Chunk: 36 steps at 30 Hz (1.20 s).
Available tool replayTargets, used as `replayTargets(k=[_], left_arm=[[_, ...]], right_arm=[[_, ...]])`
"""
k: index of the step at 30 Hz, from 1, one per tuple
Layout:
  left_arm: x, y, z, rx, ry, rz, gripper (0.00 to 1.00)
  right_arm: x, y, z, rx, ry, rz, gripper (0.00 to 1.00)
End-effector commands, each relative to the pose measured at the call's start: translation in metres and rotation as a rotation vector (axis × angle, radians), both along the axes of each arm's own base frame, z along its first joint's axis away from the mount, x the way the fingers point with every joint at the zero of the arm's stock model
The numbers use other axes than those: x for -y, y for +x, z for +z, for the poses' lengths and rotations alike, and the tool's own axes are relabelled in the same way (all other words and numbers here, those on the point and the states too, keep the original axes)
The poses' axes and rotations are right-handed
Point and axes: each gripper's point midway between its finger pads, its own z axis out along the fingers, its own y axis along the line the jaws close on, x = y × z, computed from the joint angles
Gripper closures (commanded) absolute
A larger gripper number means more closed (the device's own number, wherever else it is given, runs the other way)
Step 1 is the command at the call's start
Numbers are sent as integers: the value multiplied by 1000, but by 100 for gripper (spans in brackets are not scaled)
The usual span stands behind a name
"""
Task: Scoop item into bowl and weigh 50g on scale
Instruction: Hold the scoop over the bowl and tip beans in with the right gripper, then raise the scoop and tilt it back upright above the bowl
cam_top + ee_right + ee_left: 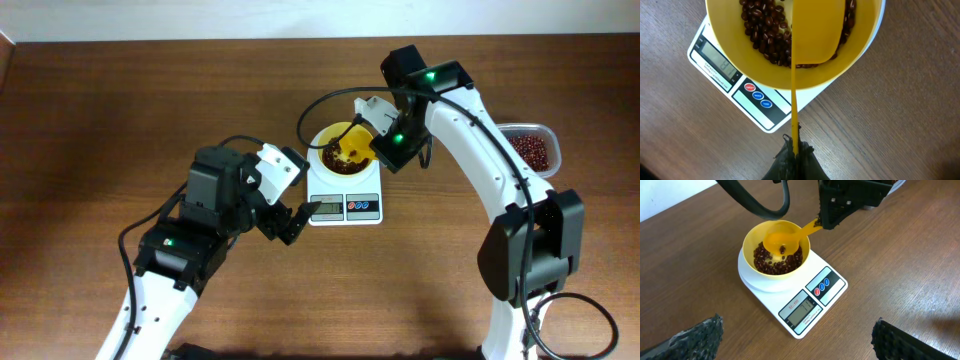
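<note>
Now, my left gripper hangs wide open and empty beside the small white square digital scale; its round pale yellow bowl holds small dark red-brown beans. My right gripper, clamped on the small yellow plastic scoop above them, should trickle slowly (display unreadable)

The left arm and right arm have white shells, black joints, thick black cables and green lights; the left fingertips seem ribbed.
</note>
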Motion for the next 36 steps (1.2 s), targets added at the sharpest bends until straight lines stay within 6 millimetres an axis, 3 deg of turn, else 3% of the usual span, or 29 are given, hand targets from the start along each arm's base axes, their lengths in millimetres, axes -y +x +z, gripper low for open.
replayTargets(k=[1,8,15,25,33,36], left_arm=[[-1,0,-2,-13,-8,10,1],[-1,0,-2,-13,-8,10,1],[-1,0,-2,-13,-8,10,1],[-1,0,-2,-13,-8,10,1],[-1,0,-2,-13,-8,10,1],[-1,0,-2,-13,-8,10,1]], right_arm=[[-7,1,3,-9,31,-5,96],[-7,0,4,-12,33,-4,96],[-8,-1,23,-11,38,-3,96],[-23,-38,32,-184,153,1,96],[-24,-36,33,-175,156,2,96],[-23,-26,41,-135,171,-4,96]])
